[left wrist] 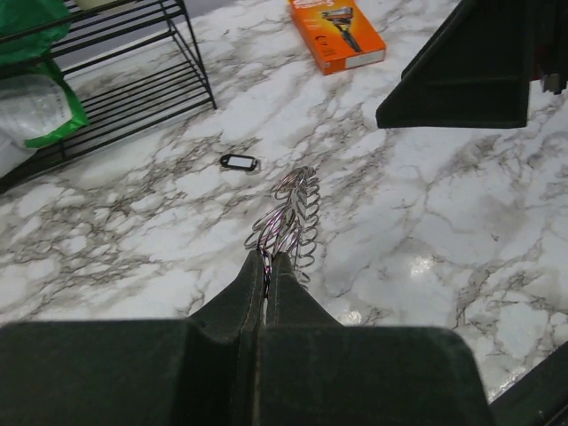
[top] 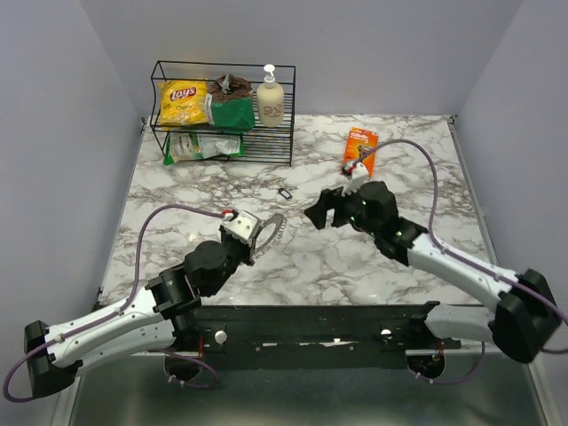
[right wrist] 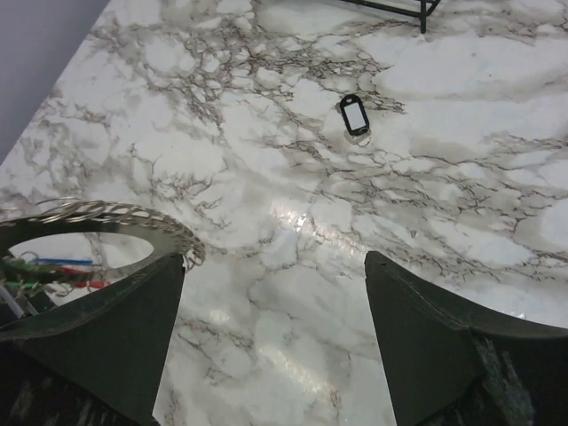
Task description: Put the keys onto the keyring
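The keyring (top: 271, 232) is a silvery loop of many small wire rings, held well above the marble between the arms. My left gripper (top: 256, 240) is shut on its near end, and in the left wrist view the keyring (left wrist: 293, 209) sticks out past the closed left gripper (left wrist: 268, 257). My right gripper (top: 333, 209) hangs open over the table's middle, right of the loop and apart from it. In the right wrist view the right gripper (right wrist: 275, 257) holds nothing, with the keyring (right wrist: 115, 215) at its left. The keys are a small black tag with a white label. Thin blue, red and green streaks (right wrist: 53, 271) lie behind the loop.
The small black tag with a white label (top: 285, 193) (left wrist: 239, 162) (right wrist: 355, 115) lies flat beyond both grippers. At the back left a black wire rack (top: 222, 111) holds snack bags and a soap bottle. An orange razor box (top: 359, 149) lies at the back right.
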